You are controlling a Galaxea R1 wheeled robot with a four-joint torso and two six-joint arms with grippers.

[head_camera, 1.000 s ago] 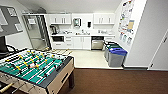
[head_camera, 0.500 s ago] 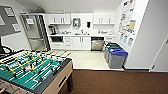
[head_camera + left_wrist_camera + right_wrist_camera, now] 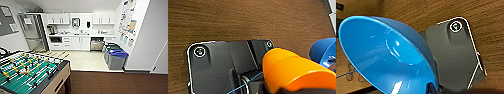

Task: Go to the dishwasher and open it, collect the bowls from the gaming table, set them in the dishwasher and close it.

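Observation:
The dishwasher (image 3: 97,44), grey-fronted with a dark strip on top, sits under the counter at the far kitchen wall, right of the white cabinets. In the left wrist view an orange bowl (image 3: 293,72) hangs over the brown wood-look floor, with my left gripper (image 3: 285,90) shut on its rim. Beside it shows part of a blue bowl (image 3: 323,51). The right wrist view looks into that blue bowl (image 3: 386,55), tilted, with my right gripper (image 3: 433,89) shut on its edge. The cream-topped gaming table is at the left of the head view.
A table-football table (image 3: 27,72) stands close at the left. A grey bin with a blue lid (image 3: 117,58) and a green-lidded bin (image 3: 113,47) line the right wall. The steel fridge (image 3: 33,32) is far left. Pale kitchen floor (image 3: 85,60) lies ahead.
The whole head view has shifted a little: the camera has moved towards the kitchen, and the table-football table has slid slightly left in the picture.

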